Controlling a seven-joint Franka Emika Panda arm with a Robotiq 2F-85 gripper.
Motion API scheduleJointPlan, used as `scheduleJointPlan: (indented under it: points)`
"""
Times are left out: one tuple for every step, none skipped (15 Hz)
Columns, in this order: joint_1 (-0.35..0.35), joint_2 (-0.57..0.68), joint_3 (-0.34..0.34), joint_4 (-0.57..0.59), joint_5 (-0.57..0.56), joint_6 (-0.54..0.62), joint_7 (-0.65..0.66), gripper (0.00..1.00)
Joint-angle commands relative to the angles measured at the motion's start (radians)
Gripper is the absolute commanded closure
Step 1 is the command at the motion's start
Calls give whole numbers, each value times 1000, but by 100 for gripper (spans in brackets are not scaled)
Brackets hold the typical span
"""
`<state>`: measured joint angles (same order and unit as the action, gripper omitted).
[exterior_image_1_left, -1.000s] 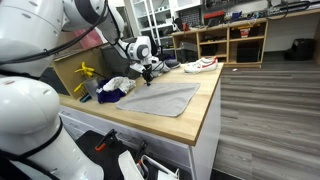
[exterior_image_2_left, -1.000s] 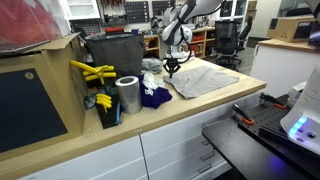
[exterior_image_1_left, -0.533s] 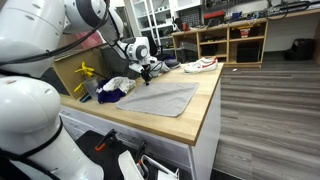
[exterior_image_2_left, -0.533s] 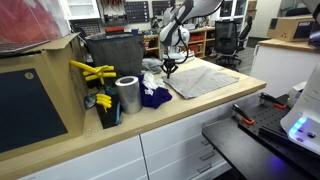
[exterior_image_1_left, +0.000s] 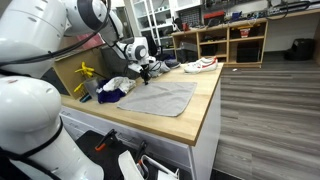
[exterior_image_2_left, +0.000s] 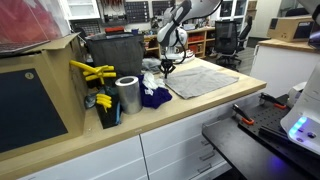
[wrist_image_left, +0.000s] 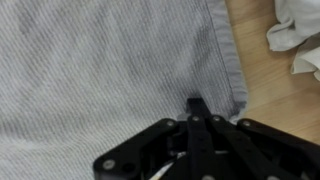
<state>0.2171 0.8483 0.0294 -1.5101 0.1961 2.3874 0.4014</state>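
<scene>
Your gripper (wrist_image_left: 197, 108) has its fingers pressed tight together, tips down on the grey cloth (wrist_image_left: 100, 70) just inside its hemmed edge. Whether any fabric is pinched between them you cannot tell. The cloth lies spread flat on the wooden counter (exterior_image_1_left: 205, 110), with the gripper (exterior_image_1_left: 147, 74) at its far corner.

Beside that corner sit a crumpled white cloth (exterior_image_1_left: 118, 85) and a dark blue cloth (exterior_image_1_left: 108, 97). In an exterior view a black bin (exterior_image_2_left: 115, 55) stands behind them; what it holds is hidden. Nearer the camera are a metal canister (exterior_image_2_left: 127, 95) and yellow-handled tools (exterior_image_2_left: 90, 72) against a cardboard box (exterior_image_2_left: 40, 100).

Only an exterior view shows the red-and-white shoe (exterior_image_1_left: 200, 65) at the counter's far end, and only the wrist view shows the hem.
</scene>
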Motion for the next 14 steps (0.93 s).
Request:
scheduleJointPlan:
  points:
    - [16,27,-12,47,-13,17,42,96]
    - [11,6,-13,31,-15,18,32,72]
    - [6,-13,-11,17,-15,18,20,71]
    - [1,-36,-13,-3,-16,24,15,68]
    - [-11,-75,-12,-37,-14,21,-1,62]
    - [-20,-111,-15,-65,-14,10,-8,55]
    - [-34,-151,-14,-93,-9,-13,-18,46]
    - [-47,-193,-18,-122,-11,-48,-27,40]
    - [-64,-235,-17,-145,-12,-110,-42,31]
    - [-91,-279,-8,-167,-11,-211,-82,25]
    - [-105,-318,-11,-184,-16,-289,-101,18]
    - [-124,-359,-13,-200,-13,-363,-126,9]
    - [-137,-401,-19,-213,-20,-438,-142,3]
    - [-152,-446,-26,-232,-25,-502,-159,0]
